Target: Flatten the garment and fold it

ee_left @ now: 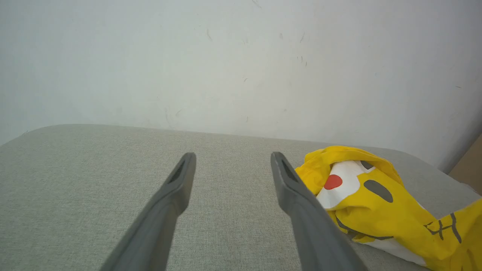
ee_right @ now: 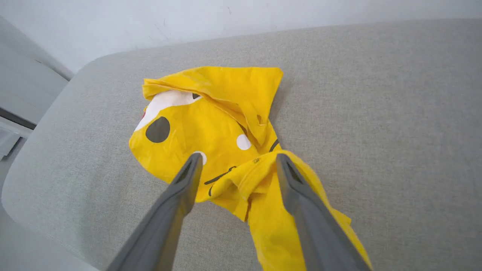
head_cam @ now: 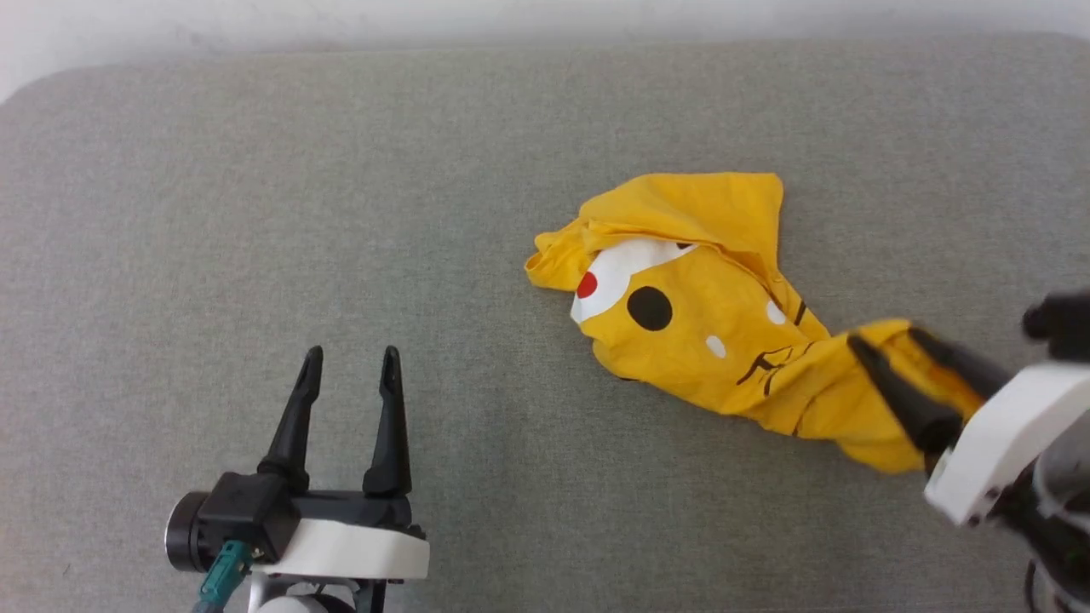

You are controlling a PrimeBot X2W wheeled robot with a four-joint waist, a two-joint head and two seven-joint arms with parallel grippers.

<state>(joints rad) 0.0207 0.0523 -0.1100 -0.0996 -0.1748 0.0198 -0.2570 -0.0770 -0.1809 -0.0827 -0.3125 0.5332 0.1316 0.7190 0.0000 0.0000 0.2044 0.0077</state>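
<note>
Closest to the head camera, the left gripper hovers low at the robot's left over a grey upholstered surface, its two dark fingers spread wide with nothing between them. In its own wrist view the left gripper shows the same open gap, with bare grey weave under it and a pale wall behind. The yellow T-shirt lies crumpled on the robot's right half of the surface, well apart from the left gripper. It is bunched rather than flat. A flap of plain yellow is folded over its far side, and a long twisted tail of cloth runs toward the right gripper. On the exposed print there is a white oval with a red dot at its left edge, a large black dot just beside it, two small white spots, and black stripe marks nearer the tail. From the left wrist, the T-shirt sits to the right of the fingers with the red dot facing that camera. In the right wrist view, the right gripper has its fingers parted wide on either side of a raised ridge of the T-shirt. The cloth sits between them and is not pinched. One finger rests against the yellow fabric, and the other tip lies over a small white spot.
</note>
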